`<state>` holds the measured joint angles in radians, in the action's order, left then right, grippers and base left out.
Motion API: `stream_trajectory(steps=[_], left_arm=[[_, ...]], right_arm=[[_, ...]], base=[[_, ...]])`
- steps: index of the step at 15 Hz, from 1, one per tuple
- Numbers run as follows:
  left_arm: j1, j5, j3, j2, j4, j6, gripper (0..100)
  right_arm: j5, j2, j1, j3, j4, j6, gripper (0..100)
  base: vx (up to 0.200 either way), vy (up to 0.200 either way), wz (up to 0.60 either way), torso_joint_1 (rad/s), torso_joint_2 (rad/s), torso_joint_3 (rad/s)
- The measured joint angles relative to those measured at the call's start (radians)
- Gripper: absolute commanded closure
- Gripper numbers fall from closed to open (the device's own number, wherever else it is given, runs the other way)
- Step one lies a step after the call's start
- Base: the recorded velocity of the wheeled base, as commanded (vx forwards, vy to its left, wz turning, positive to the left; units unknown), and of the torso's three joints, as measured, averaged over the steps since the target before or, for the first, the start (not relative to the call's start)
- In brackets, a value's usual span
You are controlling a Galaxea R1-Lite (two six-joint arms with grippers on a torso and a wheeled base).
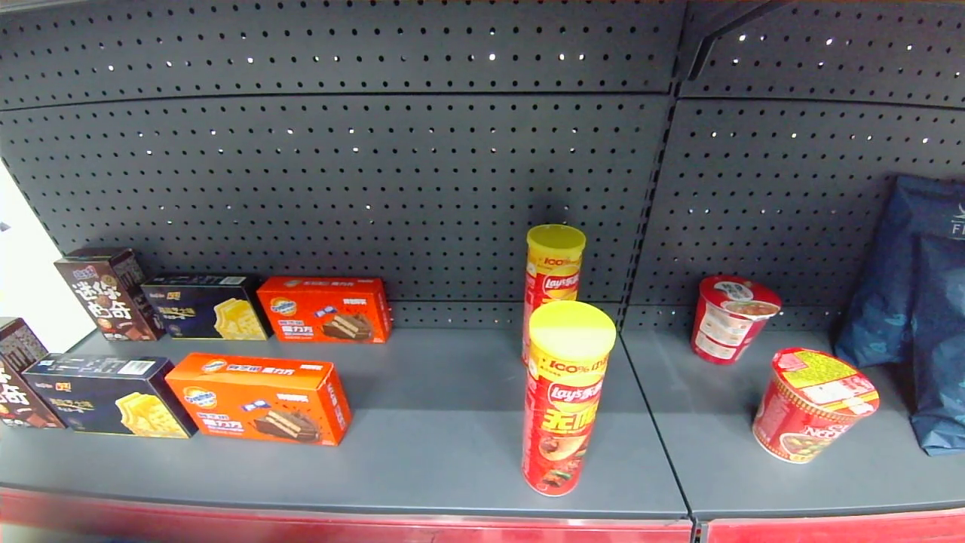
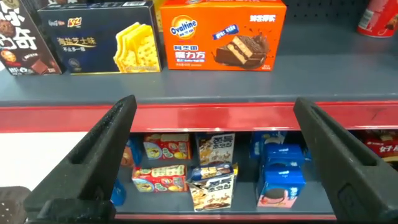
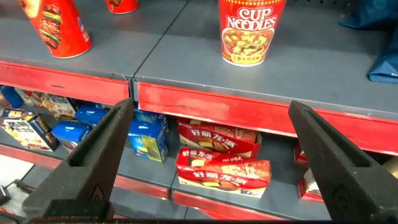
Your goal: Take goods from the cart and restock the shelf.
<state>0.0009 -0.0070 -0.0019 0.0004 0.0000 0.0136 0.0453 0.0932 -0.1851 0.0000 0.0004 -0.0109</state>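
The grey shelf (image 1: 445, 445) carries orange boxes (image 1: 260, 397), dark cracker boxes (image 1: 109, 396), two red chip cans with yellow lids (image 1: 565, 396) and two red noodle cups (image 1: 810, 403). My left gripper (image 2: 214, 168) is open and holds nothing; it hangs in front of the shelf's red front edge (image 2: 205, 117), below the front orange box (image 2: 222, 35). Over on the other side my right gripper (image 3: 214, 168) stands open and holds nothing, in front of the red edge (image 3: 249, 109) below the front noodle cup (image 3: 250, 31) and a chip can (image 3: 59, 28).
Dark blue bags (image 1: 916, 302) lean at the shelf's far right. A perforated dark back panel (image 1: 377, 173) closes the shelf behind. A lower shelf holds packed snack boxes (image 2: 214, 180) and red boxes (image 3: 221, 171). Bare shelf lies between the orange boxes and the chip cans.
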Motion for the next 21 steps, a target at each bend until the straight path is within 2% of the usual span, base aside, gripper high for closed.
stream_trajectory(steps=[2, 5, 14, 21], left_arm=[[0.001, -0.004, 0.000, 0.000, 0.000, 0.024, 0], [0.001, -0.006, 0.000, 0.000, 0.000, 0.023, 0], [0.000, -0.001, 0.000, 0.000, 0.000, 0.015, 0], [0.001, -0.003, 0.000, 0.000, 0.000, 0.024, 0]], right_arm=[[0.000, 0.000, -0.001, 0.000, 0.000, 0.000, 0], [0.000, 0.000, 0.000, 0.000, 0.000, 0.000, 0], [0.002, 0.001, 0.000, 0.000, 0.001, 0.000, 0], [0.002, 0.001, 0.000, 0.000, 0.001, 0.000, 0]], base=[[0.000, 0.000, 0.00, 0.000, 0.00, 0.000], [0.000, -0.200, 0.00, 0.002, 0.01, 0.002], [0.000, 0.000, 0.00, 0.000, 0.00, 0.000], [0.000, 0.000, 0.00, 0.000, 0.00, 0.000]])
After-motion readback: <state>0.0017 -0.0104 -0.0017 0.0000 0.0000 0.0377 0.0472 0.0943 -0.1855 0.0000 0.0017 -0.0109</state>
